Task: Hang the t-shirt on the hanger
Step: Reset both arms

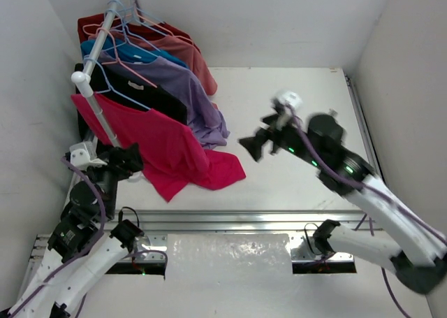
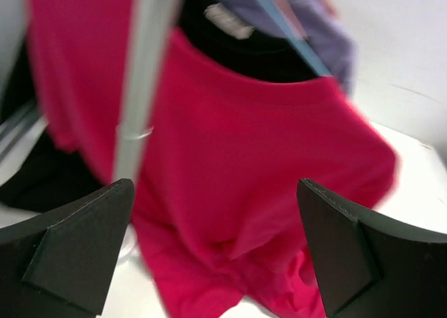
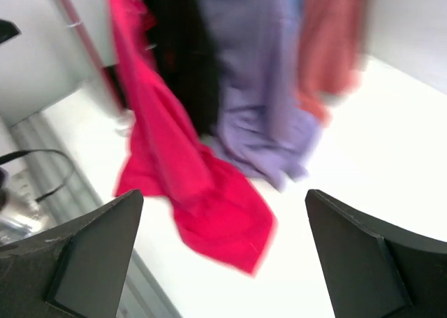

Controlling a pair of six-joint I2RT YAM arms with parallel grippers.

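Observation:
The magenta-red t-shirt (image 1: 150, 140) hangs at the near end of the rail, and its lower part trails onto the white table (image 1: 293, 185). It fills the left wrist view (image 2: 265, 164) and shows in the right wrist view (image 3: 188, 185). A light-blue hanger wire (image 2: 293, 44) runs down into its neckline; it is thin in the top view (image 1: 124, 98). My left gripper (image 1: 129, 157) is open and empty just left of the shirt, facing it (image 2: 216, 255). My right gripper (image 1: 258, 145) is open and empty above the table, right of the shirt's trailing end (image 3: 223, 255).
The metal rail pole (image 1: 101, 49) carries black (image 1: 150, 94), lilac (image 1: 188, 94), salmon (image 1: 192, 56), teal (image 1: 140, 52) and dark red (image 1: 140, 26) shirts on wire hangers. White walls close in on three sides. A translucent sheet (image 1: 229, 255) lies at the near edge.

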